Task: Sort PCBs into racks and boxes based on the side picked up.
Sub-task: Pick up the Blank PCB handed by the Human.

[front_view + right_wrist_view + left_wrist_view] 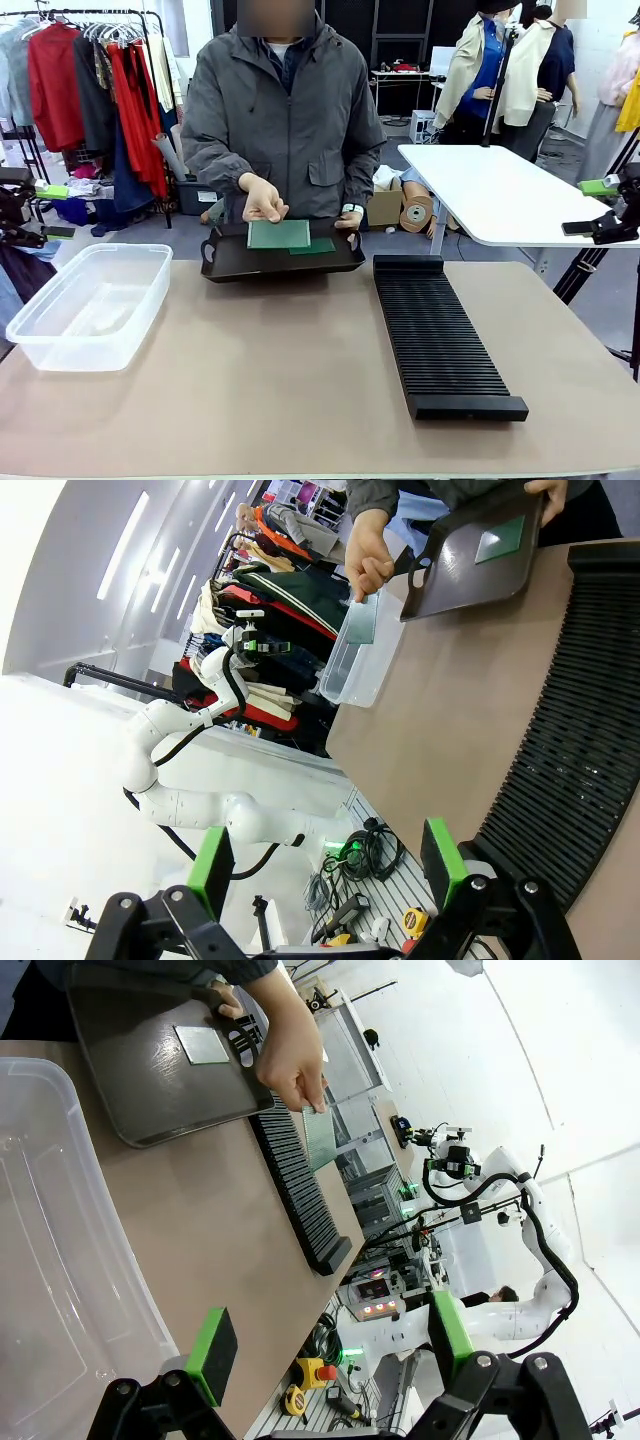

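2 PCBs: held PCB (278, 234) hangs from the person's hand (263, 200) by 1 black tray (230, 268); second PCB (318, 246) lies flat in it. 1 rack (440, 340) and 1 clear box (90, 305) sit on the worktop (280, 380). Left fingers (212, 1353) and right fingers (440, 862) gape wide, holding nothing.

Two PCBs (279, 234), one rack (440, 335), one box (75, 355), one tray (280, 268)

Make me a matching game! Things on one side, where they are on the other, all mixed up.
1. clear box
2. black rack
3. black tray
4. lighter green PCB

a. in the person's hand
b. robot's left side of the table
c. far edge, middle
d. robot's right side

Pairs: 1-b, 2-d, 3-c, 4-a
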You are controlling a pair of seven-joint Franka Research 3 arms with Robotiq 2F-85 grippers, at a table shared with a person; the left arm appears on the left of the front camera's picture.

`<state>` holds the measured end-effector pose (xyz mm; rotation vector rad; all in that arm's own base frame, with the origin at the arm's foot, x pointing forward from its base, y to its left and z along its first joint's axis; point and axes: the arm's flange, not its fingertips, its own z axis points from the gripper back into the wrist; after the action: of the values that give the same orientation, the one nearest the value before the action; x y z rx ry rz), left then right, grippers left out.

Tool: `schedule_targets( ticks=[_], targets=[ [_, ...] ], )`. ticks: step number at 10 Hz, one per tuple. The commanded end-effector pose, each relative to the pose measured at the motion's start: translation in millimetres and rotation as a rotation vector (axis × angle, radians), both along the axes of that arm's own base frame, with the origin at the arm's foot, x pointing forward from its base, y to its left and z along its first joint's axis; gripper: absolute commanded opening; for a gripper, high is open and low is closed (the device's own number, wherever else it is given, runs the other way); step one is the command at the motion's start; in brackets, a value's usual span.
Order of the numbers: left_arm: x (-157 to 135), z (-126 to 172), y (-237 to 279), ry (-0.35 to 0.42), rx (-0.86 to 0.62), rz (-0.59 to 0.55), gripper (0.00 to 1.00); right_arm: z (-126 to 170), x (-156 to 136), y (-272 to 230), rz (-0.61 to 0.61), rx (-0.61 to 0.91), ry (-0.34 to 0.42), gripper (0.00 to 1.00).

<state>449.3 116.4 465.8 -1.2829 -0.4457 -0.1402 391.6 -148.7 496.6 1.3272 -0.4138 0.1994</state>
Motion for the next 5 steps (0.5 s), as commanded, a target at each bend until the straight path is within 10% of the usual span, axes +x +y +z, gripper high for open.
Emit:
schedule_targets(
  ticks=[1,5],
  targets=[
    [-1,2,1,0.010,0.000,0.004,1.00,0,0,0,0.000,0.000,0.000,1.00],
    [-1,2,1,0.010,0.000,0.004,1.00,-13,18,51,0.033,-0.032,-0.016,1.00]
  ],
)
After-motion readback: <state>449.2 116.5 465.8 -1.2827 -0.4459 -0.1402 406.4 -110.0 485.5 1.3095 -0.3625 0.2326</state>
